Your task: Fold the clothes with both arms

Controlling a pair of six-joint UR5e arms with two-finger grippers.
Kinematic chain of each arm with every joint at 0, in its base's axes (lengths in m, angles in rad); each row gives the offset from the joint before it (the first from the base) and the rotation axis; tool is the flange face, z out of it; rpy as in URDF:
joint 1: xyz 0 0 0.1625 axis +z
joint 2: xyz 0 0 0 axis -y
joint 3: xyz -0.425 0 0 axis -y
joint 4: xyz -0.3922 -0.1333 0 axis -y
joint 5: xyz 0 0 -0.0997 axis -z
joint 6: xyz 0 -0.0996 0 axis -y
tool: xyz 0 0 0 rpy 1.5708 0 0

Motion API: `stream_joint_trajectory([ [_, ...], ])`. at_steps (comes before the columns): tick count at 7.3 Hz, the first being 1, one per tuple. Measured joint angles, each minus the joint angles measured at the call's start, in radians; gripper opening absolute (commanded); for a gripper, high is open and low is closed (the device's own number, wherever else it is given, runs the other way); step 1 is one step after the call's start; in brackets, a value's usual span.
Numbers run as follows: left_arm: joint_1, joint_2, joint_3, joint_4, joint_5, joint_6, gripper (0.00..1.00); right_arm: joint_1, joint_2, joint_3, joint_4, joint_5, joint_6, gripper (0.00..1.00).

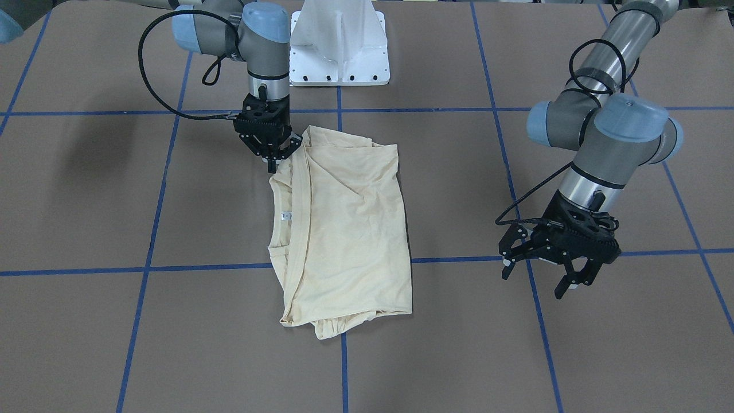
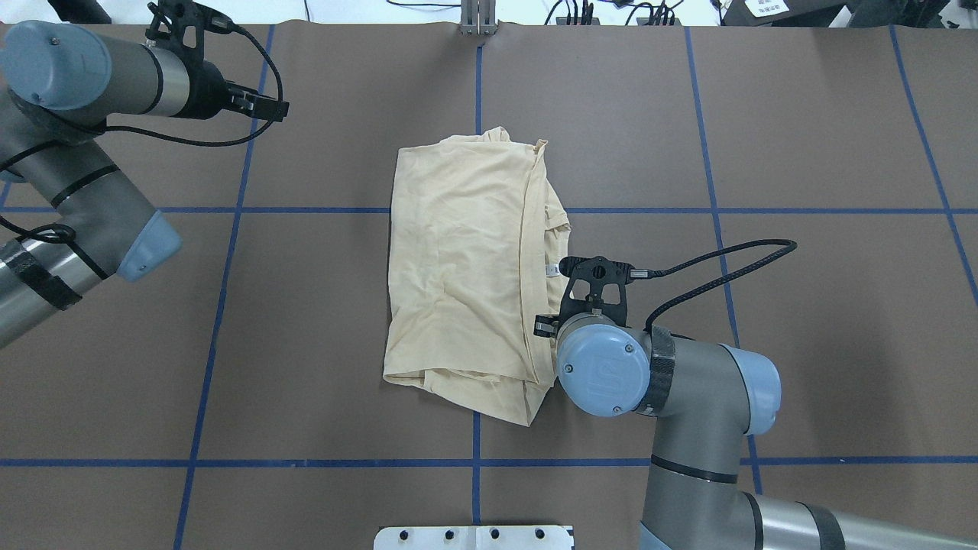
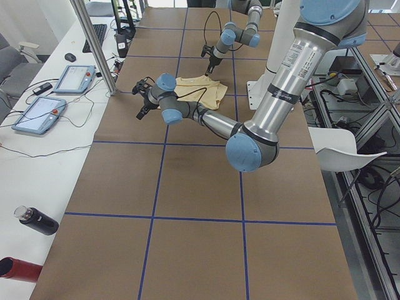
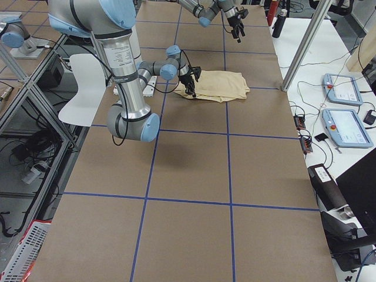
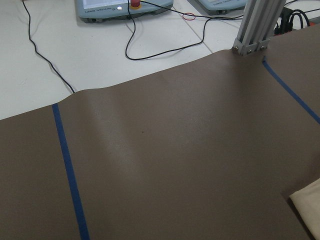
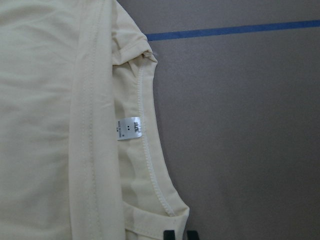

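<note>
Standing behind the robot, with 12 o'clock pointing away from it across the worktop [image 2: 802,344], I start at the far left. There the left end effector [image 1: 542,275] hangs above bare brown surface at about 10 o'clock from the garment, with its fingers spread wide and nothing in them. In the middle lies the T-shirt [image 2: 458,267], a pale cream bundle already folded into a rough rectangle, long side running from 12 to 6 o'clock, across a blue tape line [image 2: 649,210]. It looks thin, light and limp. I'd expect it to sag from any single hold, slide easily on the smooth covering, and let its stacked layers slip apart. The sensible holds seem to be two corners of one edge, pinched through every layer by both arms together. No printed design shows on the upward face. Along its 3 o'clock edge the neckline is exposed, and the small white neck label [image 6: 129,129] appears to read "SIZE" sideways, while the finer marks are too small to make out. Just past that, at the shirt's 4 o'clock corner, the right end effector [image 1: 274,155] points down at a slant. Its fingers are drawn nearly together, and it seems to pinch the cloth's edge near the shoulder.
</note>
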Motion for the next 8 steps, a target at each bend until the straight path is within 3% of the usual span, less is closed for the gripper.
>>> stream_joint_trajectory([
  [2,0.0,0.0,0.0,0.0,0.0,0.0,1.0,0.005,0.067,-0.009,-0.033,-0.001,-0.02,1.0],
  [4,0.0,0.0,0.0,0.0,0.0,0.0,1.0,-0.003,0.166,-0.019,-0.178,0.004,-0.04,0.99],
  [6,0.0,0.0,0.0,0.0,0.0,-0.001,1.0,-0.037,0.2,-0.063,-0.256,0.01,-0.115,0.83],
  [8,0.0,0.0,0.0,0.0,0.0,-0.002,1.0,-0.047,0.204,-0.079,-0.279,0.075,-0.236,0.65],
])
